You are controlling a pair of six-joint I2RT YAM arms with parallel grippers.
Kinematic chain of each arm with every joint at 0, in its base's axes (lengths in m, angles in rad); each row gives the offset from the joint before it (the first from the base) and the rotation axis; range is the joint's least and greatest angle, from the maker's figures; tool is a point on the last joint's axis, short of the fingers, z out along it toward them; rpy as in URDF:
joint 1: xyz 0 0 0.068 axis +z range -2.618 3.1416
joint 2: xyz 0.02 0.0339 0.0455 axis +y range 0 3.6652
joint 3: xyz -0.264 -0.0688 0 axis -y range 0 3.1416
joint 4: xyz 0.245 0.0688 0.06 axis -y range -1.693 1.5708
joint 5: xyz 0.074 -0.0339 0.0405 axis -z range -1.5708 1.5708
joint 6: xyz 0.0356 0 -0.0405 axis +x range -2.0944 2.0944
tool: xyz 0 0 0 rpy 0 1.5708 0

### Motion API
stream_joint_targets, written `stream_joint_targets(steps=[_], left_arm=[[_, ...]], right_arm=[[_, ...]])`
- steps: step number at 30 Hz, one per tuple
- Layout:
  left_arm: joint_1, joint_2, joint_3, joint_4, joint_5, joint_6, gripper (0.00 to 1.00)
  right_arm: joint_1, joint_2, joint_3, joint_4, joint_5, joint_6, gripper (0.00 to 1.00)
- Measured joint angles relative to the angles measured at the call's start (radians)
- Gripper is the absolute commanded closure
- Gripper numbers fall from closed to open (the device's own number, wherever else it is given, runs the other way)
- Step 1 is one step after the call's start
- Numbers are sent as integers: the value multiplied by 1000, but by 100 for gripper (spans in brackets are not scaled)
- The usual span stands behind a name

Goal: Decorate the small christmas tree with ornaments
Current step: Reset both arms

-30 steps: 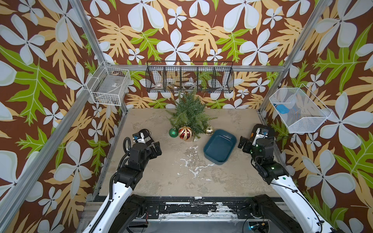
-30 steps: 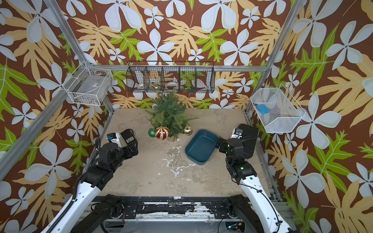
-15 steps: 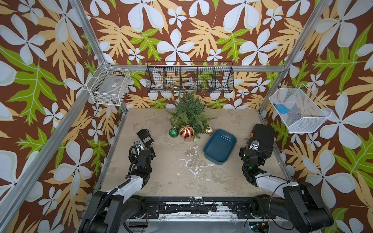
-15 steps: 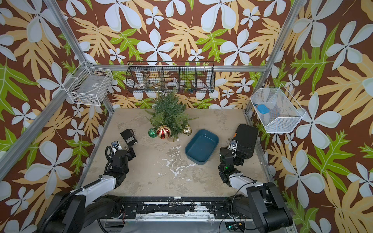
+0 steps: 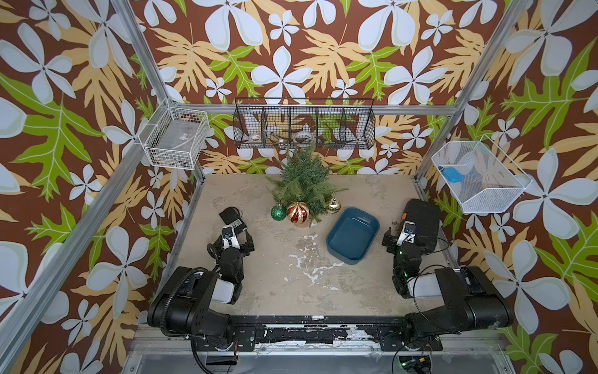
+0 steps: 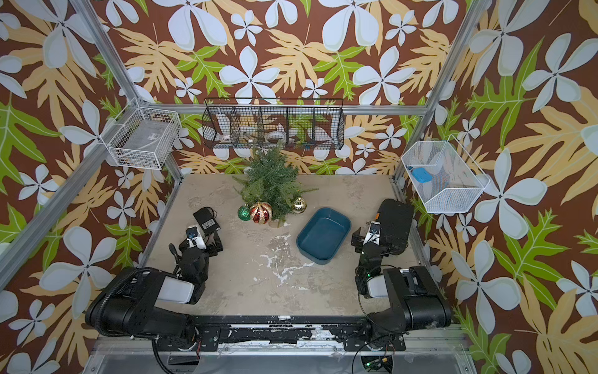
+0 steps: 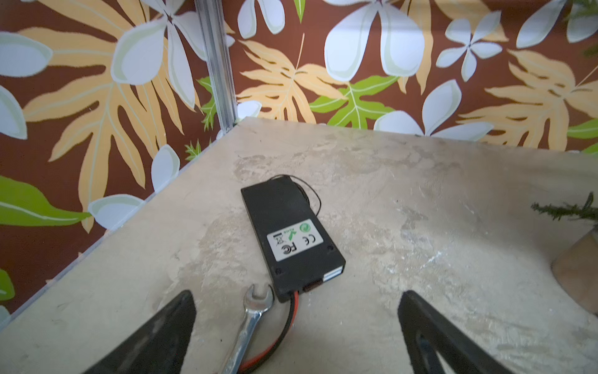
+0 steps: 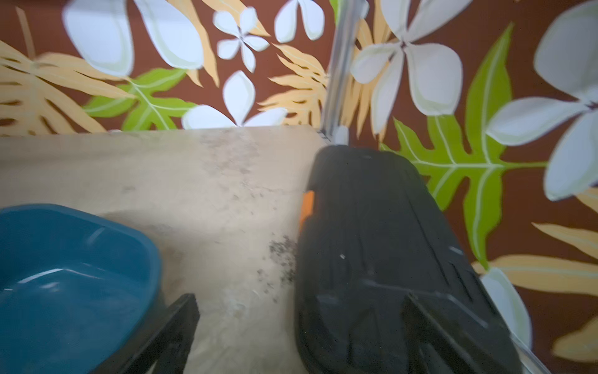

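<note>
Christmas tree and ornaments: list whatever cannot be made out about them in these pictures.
- Both top views: branches of the small christmas tree cover the caps of the red striped bauble, green bauble and gold bauble. Whether they are hung or merely lying there cannot be told.
- Left wrist view: the tan base is cut off by the picture edge.
- Right wrist view: blurred, with the tree and baubles out of frame.

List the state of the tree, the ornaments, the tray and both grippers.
Christmas tree, upright.
Red ornament, by lower branches.
Green ornament, by lower branches.
Gold ornament, by lower branches.
Blue tray, empty.
Left gripper, open, empty.
Right gripper, open, empty.
</note>
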Motion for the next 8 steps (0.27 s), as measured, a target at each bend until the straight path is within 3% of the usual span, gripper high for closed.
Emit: stream_joint_targets(steps=[8], left_arm=[[1,10,5,36,8,4,0]], right_arm=[[-3,3,17,-22,-31,1,0]])
